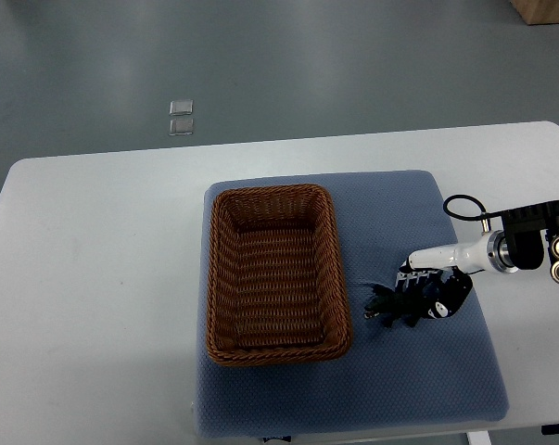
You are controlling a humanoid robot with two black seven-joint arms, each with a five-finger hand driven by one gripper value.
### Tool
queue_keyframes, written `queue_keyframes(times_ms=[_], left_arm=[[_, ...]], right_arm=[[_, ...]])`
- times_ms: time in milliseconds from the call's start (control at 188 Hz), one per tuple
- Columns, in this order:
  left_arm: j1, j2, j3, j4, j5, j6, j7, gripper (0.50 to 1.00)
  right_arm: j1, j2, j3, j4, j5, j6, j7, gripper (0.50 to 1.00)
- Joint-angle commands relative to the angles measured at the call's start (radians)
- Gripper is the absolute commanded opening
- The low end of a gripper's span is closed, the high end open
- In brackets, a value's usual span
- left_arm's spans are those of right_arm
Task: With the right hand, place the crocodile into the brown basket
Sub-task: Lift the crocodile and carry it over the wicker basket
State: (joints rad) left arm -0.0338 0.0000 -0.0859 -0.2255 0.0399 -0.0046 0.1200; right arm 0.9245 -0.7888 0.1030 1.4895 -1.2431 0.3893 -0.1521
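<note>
Lower right of frame: right hand [443, 295] over small dark toy crocodile [388, 306], grasp indiscernible; brown rectangular wicker basket [222, 278] near its left, both on blue padded mat [418, 371], white table [103, 278].

No legible txt, nos. or brands on basket [272, 278], mat [437, 389] or table [94, 278]. Dark tag [275, 441] at mat's near edge: too small to read.

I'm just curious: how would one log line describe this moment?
right hand: at crocodile, grip unclear | crocodile: on blue mat, right of brown basket | basket: empty
</note>
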Motion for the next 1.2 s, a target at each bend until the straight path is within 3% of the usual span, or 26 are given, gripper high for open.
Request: queue_keyframes(times_ms=[0, 522, 719, 789, 1018, 1194], left_arm=[[0.000, 0.000, 0.000, 0.000, 0.000, 0.000, 0.001, 1.000], [0.000, 0.000, 0.000, -0.003, 0.000, 0.000, 0.000, 1.000], [0.000, 0.000, 0.000, -0.008, 0.000, -0.002, 0.001, 1.000], [0.000, 0.000, 0.000, -0.008, 0.000, -0.002, 0.000, 1.000], [0.000, 0.000, 0.003, -0.009, 0.000, -0.002, 0.000, 1.000], [0.000, 0.000, 0.003, -0.009, 0.000, -0.002, 0.000, 1.000]], right_arm=[[0.007, -0.006, 0.020, 0.000, 0.004, 0.009, 0.000, 0.500], [0.126, -0.089, 0.084, 0.005, 0.019, 0.115, 0.000, 0.500], [0.169, -0.081, 0.207, 0.006, 0.020, 0.222, -0.004, 0.500], [0.181, -0.070, 0.234, 0.006, 0.020, 0.222, -0.009, 0.500], [0.283, 0.075, 0.233, -0.011, 0.020, 0.222, -0.015, 0.500], [0.333, 0.233, 0.225, -0.110, 0.014, 0.222, -0.046, 0.500]])
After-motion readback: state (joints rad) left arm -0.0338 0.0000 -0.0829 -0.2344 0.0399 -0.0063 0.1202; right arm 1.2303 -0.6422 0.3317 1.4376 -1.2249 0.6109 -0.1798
